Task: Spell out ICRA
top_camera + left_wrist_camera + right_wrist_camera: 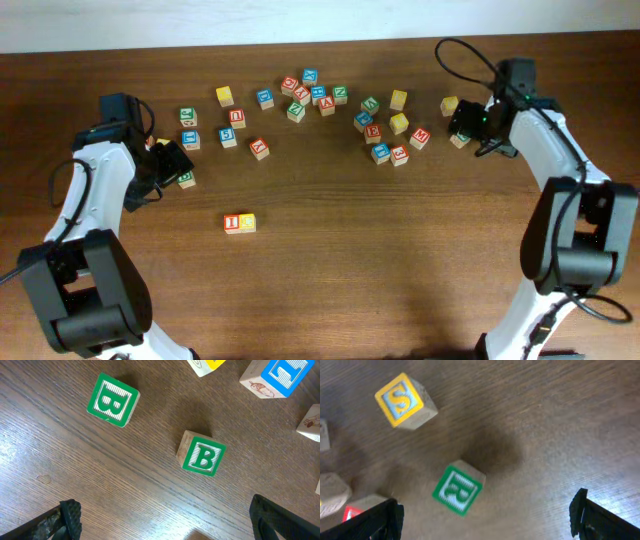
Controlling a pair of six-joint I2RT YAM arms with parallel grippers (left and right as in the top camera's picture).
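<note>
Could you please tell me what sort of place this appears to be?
Most likely a robotics lab workbench: a left arm and right arm flank a dark wooden table strewn with small alphabet cubes, with a plain white wall behind.

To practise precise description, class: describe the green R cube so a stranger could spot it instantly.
Go to the right arm, on the table's right side. Nearest its tool lie a yellow-framed S cube and the green R cube, apart. Only the R cube's top face is green.
</note>
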